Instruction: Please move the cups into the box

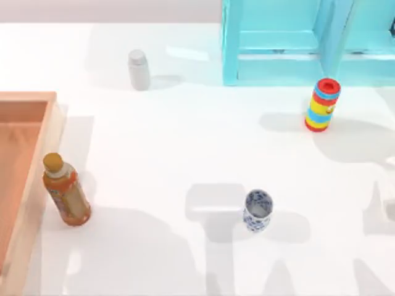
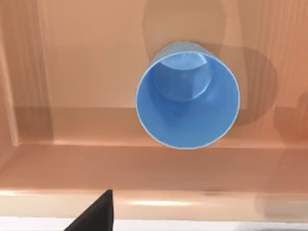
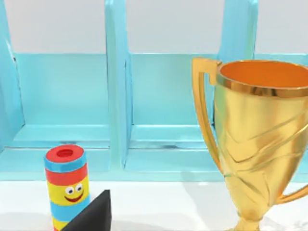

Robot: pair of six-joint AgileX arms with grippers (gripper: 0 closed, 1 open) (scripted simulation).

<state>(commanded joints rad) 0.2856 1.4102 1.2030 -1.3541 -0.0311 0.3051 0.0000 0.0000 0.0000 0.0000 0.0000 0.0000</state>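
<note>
The plain blue tapered plastic cup (image 2: 187,96) stands upright and empty inside the shallow light-brown wooden box (image 1: 24,185) at the table's left edge. The white blue-flowered cup (image 1: 257,210) stands on the table near its front edge. Whether either gripper is open I cannot tell.

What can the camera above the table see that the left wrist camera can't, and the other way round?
From above: the white patterned cup standing on the table, an orange bottle, a striped cylinder, a grey bottle and a turquoise shelf. Left wrist: the blue cup standing inside the box. Both: the wooden box.
</note>
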